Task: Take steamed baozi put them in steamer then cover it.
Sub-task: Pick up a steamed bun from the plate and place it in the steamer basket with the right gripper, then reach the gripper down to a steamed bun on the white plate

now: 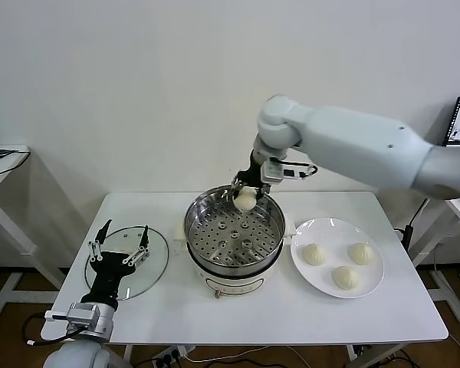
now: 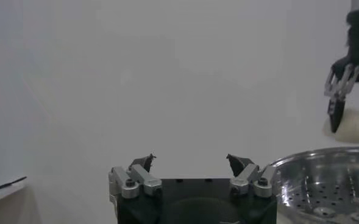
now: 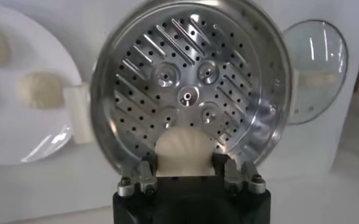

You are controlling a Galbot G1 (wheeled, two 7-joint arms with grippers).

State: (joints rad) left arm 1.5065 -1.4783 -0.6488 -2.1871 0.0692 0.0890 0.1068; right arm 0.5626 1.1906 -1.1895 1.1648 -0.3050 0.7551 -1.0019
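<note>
The right gripper (image 1: 242,189) pinches one cream-white pleated baozi (image 1: 246,199) above the far rim of the shiny round stainless-steel steamer (image 1: 234,230), whose perforated tray lies bare. Three more buns (image 1: 342,264) sit on the flat white plate (image 1: 372,284) beside it. The left gripper (image 1: 123,244), fingers spread, hovers over the clear glass cover (image 1: 155,264) on the white table (image 1: 291,318).

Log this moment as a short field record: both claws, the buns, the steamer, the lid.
right claw: shut on a baozi, held above the far rim of the steamer
left claw: open, holding nothing, parked above the glass cover
steamer tray: perforated tray bare, no bun on it yet
buns on plate: three, on the white plate to the steamer's right
cover: lying flat on the table to the steamer's left, not on the pot
task stage: first bun about to go in
</note>
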